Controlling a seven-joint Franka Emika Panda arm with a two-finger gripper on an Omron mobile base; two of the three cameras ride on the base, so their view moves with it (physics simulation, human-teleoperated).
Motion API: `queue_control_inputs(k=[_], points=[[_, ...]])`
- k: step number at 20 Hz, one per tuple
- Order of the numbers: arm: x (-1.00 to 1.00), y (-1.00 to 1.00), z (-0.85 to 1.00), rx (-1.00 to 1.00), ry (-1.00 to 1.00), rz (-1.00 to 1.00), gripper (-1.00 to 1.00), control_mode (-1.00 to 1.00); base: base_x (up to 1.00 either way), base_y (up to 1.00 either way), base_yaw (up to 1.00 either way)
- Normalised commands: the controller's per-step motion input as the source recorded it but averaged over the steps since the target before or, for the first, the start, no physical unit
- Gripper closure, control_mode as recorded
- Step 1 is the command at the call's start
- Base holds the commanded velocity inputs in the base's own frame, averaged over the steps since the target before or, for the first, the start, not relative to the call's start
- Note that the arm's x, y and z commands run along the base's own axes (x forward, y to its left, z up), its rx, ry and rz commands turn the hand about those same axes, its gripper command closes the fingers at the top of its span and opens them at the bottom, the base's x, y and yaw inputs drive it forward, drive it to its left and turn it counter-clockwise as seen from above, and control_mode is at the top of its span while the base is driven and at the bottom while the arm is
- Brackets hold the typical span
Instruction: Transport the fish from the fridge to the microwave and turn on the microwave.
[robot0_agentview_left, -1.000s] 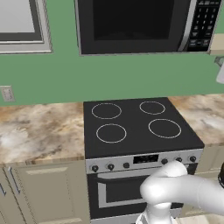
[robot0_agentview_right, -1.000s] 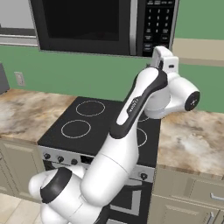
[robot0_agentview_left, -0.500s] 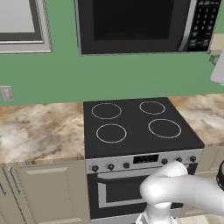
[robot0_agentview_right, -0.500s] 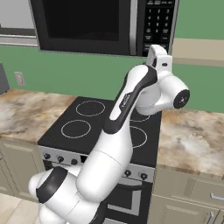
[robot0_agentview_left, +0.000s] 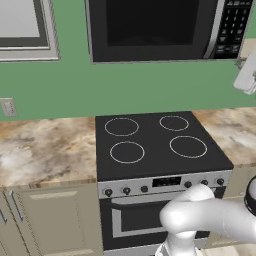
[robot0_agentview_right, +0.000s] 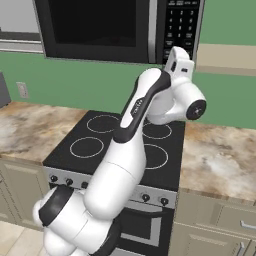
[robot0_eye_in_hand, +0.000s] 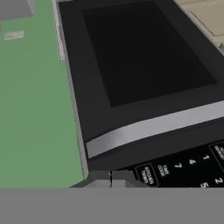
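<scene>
The microwave (robot0_agentview_left: 150, 30) (robot0_agentview_right: 100, 25) hangs over the stove, its dark glass door shut. In the hand view the door glass (robot0_eye_in_hand: 140, 57) looms large, with a silver trim bar (robot0_eye_in_hand: 153, 127) and the keypad (robot0_eye_in_hand: 188, 168) below it. My gripper (robot0_eye_in_hand: 111, 177) is shut, its two fingertips pressed together with nothing between them, just short of the keypad's left edge. From the right base view my hand (robot0_agentview_right: 179, 62) is raised against the keypad (robot0_agentview_right: 181, 25). The hand (robot0_agentview_left: 246, 75) also shows at the right edge of the left base view. The fish and the fridge are out of view.
A black four-ring stove (robot0_agentview_left: 155, 142) (robot0_agentview_right: 100, 145) with front knobs stands under the microwave. Marbled counters (robot0_agentview_left: 45, 150) (robot0_agentview_right: 220, 160) flank it, above beige cabinets. A wall outlet (robot0_agentview_left: 7, 106) sits on the green wall at left.
The hand has risen a little and edged left, closer to the microwave's keypad. The gripper has stayed shut. The base and the scene have not moved.
</scene>
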Motion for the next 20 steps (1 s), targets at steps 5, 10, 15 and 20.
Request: queue_control_inputs(k=[5, 10, 15, 20], points=[[0.08, 0.01, 0.27, 0.06, 0.06, -0.01, 1.00, -1.00, 0.00, 0.00, 0.00], [0.28, 0.02, 0.08, 0.04, 0.11, -0.01, 1.00, -1.00, 0.00, 0.00, 0.00], [0.41, 0.00, 0.00, 0.03, 0.12, -0.01, 1.00, -1.00, 0.00, 0.00, 0.00], [0.40, 0.00, 0.00, 0.09, 0.07, 0.00, 1.00, -1.00, 0.00, 0.00, 0.00]])
